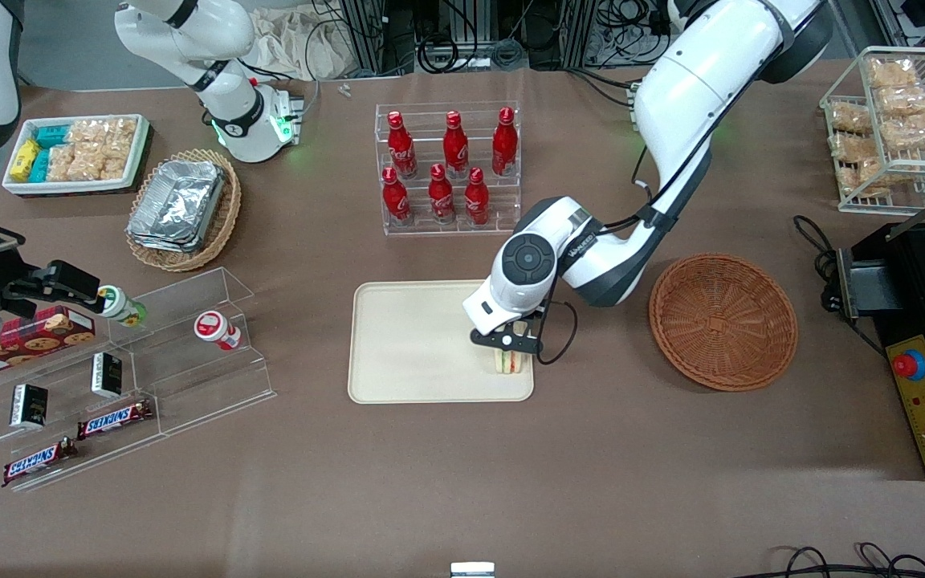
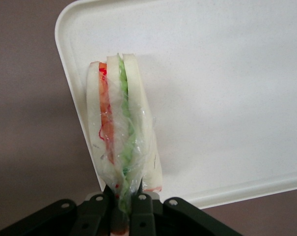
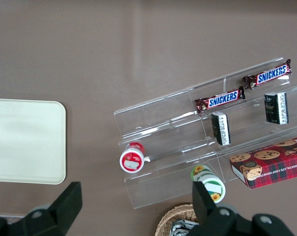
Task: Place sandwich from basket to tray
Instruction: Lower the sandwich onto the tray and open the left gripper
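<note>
The wrapped sandwich (image 1: 510, 363) (image 2: 120, 132) stands on the cream tray (image 1: 418, 341) (image 2: 227, 88), at the tray's corner nearest the front camera on the working arm's end. My gripper (image 1: 509, 343) (image 2: 122, 200) is directly above it, shut on the sandwich's wrapped upper edge, with the black fingers (image 2: 141, 209) pinching the clear wrap. The reddish-brown round basket (image 1: 723, 321) sits beside the tray toward the working arm's end of the table, with nothing in it.
A clear rack of red bottles (image 1: 446, 168) stands farther from the front camera than the tray. A tan oval basket with foil trays (image 1: 183, 207), a white snack bin (image 1: 77, 152) and a clear stepped shelf with snack bars (image 1: 109, 377) lie toward the parked arm's end. A black control box (image 1: 924, 385) is at the working arm's end.
</note>
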{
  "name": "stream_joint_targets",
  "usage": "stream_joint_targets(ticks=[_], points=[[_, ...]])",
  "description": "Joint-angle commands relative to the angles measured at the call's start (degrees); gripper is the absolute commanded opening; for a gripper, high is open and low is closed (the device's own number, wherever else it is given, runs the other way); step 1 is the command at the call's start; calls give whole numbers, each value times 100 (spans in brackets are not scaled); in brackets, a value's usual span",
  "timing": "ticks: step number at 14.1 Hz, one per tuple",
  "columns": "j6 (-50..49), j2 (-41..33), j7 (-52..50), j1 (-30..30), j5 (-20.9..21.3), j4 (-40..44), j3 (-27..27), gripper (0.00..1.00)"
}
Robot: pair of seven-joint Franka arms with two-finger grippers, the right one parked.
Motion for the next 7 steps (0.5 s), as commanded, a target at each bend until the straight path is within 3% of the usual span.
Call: stream_joint_targets(ticks=[1, 2, 3, 4, 7], points=[[-4, 138, -49, -57, 126, 192, 21, 6], [-13, 130, -84, -100, 135, 192, 21, 41], [-57, 121, -111, -127, 135, 201, 30, 92], [-75, 95, -224, -118, 135, 184, 30, 99], [-494, -203, -611, -57, 65, 218, 30, 99]])
